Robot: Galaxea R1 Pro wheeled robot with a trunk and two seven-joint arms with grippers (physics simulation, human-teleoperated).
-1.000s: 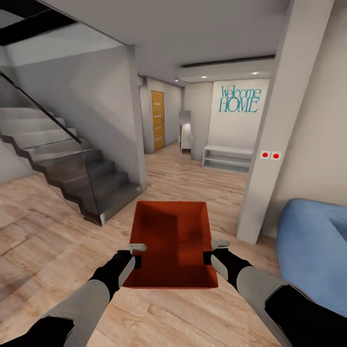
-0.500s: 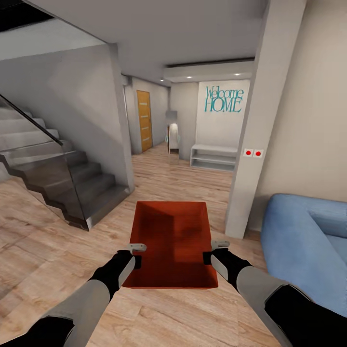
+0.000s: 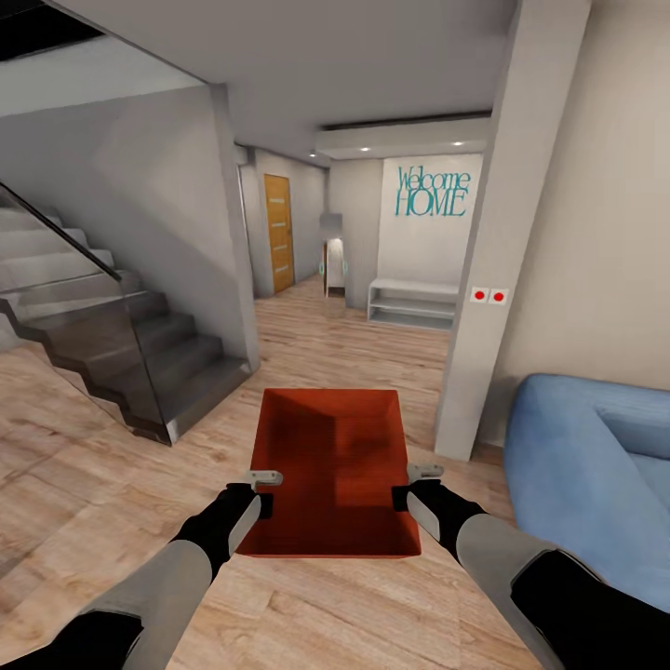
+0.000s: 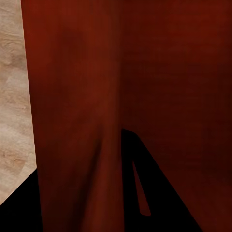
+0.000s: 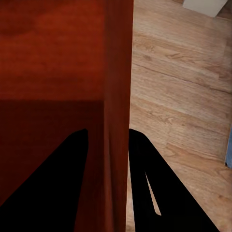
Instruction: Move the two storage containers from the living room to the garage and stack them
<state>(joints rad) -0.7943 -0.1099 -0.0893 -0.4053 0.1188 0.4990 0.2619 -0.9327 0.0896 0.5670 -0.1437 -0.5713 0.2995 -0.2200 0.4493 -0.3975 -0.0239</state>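
At the far left of the head view a grey staircase point(image 3: 112, 344) with a glass balustrade climbs away over the light wood-plank floor point(image 3: 84, 484). Just right of it, the left hand point(image 3: 264, 491) is clamped on the left long wall of the storage container point(image 3: 330, 465); in the left wrist view one dark finger point(image 4: 145, 193) lies inside the box against the red wall point(image 4: 77, 121) and the other sits outside it, so the hand is closed down to the thickness of that wall. The container is a lidless red-orange box held level in the air between both arms, above the planks, in front of the robot's chest. Its long axis runs straight ahead, away from the robot, with the far short end pointing toward the hallway, where an orange-brown door point(image 3: 278, 233) stands. Its open side faces up. The right hand point(image 3: 413, 486) pinches the opposite long wall in the same manner: the right wrist view shows the thin wall point(image 5: 118, 96) between its two dark fingers point(image 5: 154, 188), one inside and one outside. Further right stand a white pillar point(image 3: 502, 233) with two red buttons point(image 3: 489, 296), teal "Welcome HOME" lettering point(image 3: 433, 192) on the wall behind, and a blue sofa point(image 3: 596, 475).
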